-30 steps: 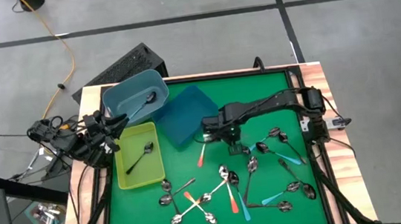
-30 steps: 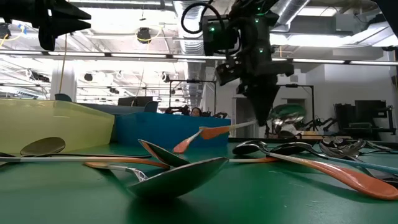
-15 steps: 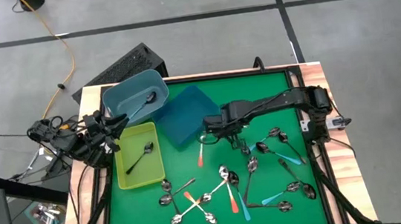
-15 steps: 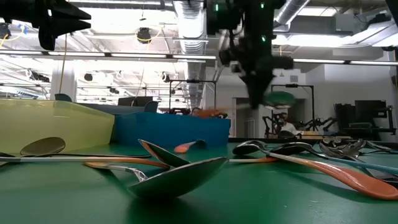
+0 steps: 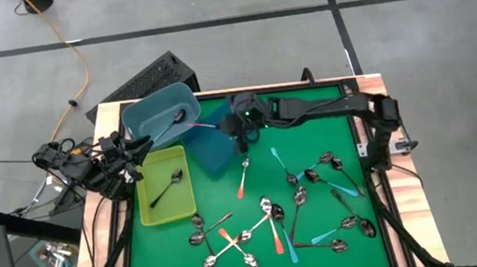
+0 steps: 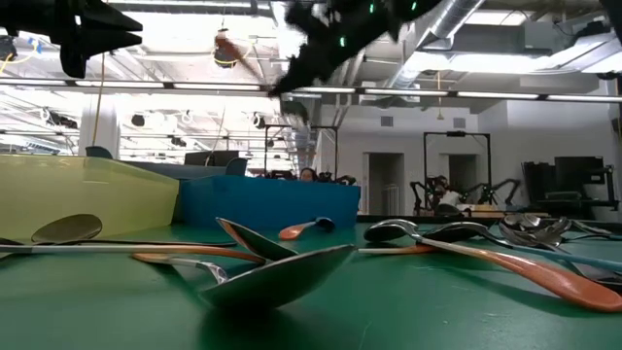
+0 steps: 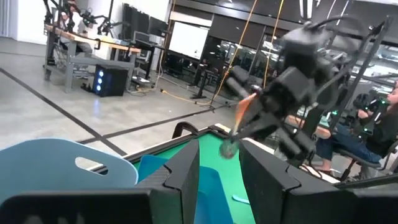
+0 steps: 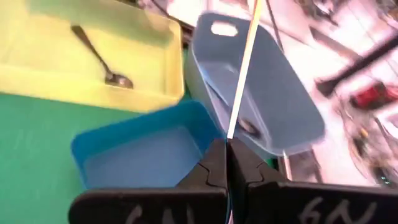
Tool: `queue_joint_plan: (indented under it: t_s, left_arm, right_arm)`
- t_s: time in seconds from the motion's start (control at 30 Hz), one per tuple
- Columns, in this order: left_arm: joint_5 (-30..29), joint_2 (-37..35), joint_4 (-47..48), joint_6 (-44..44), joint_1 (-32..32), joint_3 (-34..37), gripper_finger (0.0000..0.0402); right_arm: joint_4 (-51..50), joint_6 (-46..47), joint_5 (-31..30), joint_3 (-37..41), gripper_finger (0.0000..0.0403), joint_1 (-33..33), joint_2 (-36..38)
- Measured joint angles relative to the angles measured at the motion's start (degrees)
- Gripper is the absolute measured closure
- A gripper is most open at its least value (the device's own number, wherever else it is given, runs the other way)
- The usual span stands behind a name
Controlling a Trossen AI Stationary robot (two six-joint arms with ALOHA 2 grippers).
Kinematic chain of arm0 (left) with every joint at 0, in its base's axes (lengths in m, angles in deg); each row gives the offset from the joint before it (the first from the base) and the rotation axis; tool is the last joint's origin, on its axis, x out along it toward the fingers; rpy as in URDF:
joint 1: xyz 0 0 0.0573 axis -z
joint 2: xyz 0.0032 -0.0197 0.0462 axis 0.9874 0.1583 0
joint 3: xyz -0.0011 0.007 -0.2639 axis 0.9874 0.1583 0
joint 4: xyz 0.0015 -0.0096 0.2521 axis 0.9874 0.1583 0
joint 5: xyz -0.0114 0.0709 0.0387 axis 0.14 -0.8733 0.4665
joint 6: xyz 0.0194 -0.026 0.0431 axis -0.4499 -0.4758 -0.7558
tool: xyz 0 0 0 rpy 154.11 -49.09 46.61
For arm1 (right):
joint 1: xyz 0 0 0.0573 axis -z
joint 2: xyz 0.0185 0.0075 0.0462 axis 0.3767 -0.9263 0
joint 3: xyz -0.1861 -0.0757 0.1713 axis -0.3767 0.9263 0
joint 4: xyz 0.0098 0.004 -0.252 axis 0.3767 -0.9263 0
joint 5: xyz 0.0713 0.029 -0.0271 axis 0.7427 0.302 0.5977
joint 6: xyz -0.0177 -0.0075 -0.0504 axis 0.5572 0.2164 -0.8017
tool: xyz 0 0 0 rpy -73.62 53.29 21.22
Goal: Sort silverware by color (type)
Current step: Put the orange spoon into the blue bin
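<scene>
Right gripper (image 5: 220, 127) clamped on a spoon (image 8: 244, 68) over the blue tray (image 5: 222, 144), left gripper (image 5: 146, 143) part open, empty, at table's left edge (image 5: 117, 244)

I see a robotics lab or workshop: bare concrete floor (image 5: 444, 58) marked with dark tape lines, exposed ceiling ducts (image 6: 457, 19) and strip lights, workbenches (image 7: 93, 43) with equipment, an orange cable (image 5: 64, 36) trailing across the floor.
</scene>
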State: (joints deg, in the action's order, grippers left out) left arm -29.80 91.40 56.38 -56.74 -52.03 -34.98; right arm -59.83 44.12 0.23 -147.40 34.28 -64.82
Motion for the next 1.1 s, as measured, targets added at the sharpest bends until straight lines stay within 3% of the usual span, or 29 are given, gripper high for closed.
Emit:
queue_joint_plan:
  t_s: [0.3,0.63,1.1]
  left_arm:
    - [-1.65,0.01,0.01,-1.00,0.00,0.00,0.0301]
    - [-3.36,0.02,0.00,-1.18,0.00,-0.02,0.0301]
    - [-3.80,0.01,0.02,-1.07,-0.01,-0.02,0.0301]
  right_arm:
    - [0.63,-1.44,14.09,0.15,0.0396,7.12,-7.77]
    - [-8.55,-2.96,14.38,0.20,0.0396,8.26,-9.04]
    - [-9.44,-2.56,10.50,0.19,0.0396,9.52,-13.18]
